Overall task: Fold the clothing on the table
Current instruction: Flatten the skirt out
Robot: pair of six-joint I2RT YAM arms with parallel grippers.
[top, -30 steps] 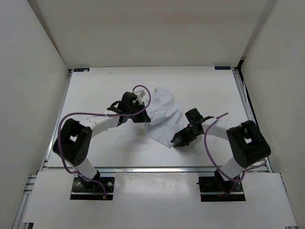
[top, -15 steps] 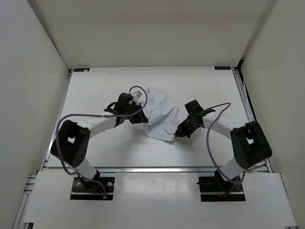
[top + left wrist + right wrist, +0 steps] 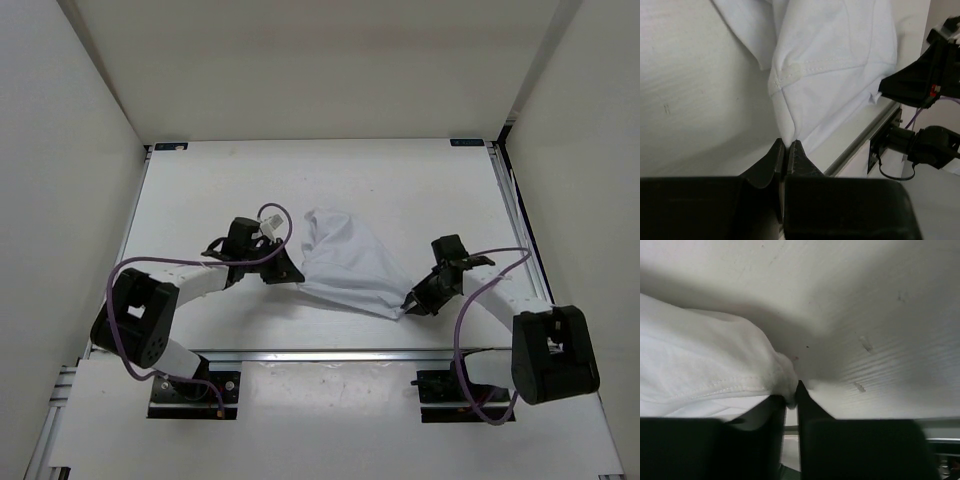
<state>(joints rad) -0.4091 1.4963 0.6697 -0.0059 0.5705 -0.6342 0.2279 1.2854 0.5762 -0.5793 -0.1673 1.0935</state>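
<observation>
The white clothing (image 3: pixel 345 258) lies stretched across the near middle of the table (image 3: pixel 200 190), wrinkled and bunched toward the back. My left gripper (image 3: pixel 292 274) is shut on its near-left corner, and the left wrist view shows the cloth (image 3: pixel 825 65) pinched between the fingertips (image 3: pixel 796 149). My right gripper (image 3: pixel 408 308) is shut on the near-right corner; in the right wrist view a hemmed fold of the clothing (image 3: pixel 710 370) is squeezed between the jaws. The fabric hangs taut between the two grippers.
The aluminium rail (image 3: pixel 330 352) of the table's front edge runs just nearer than both grippers. White walls (image 3: pixel 70 150) enclose the table on three sides. Purple cables (image 3: pixel 275 215) loop over both arms.
Both grippers have drawn toward the front edge and apart. The right gripper closed on the cloth's corner and pulled it right and nearer. The clothing has spread wider.
</observation>
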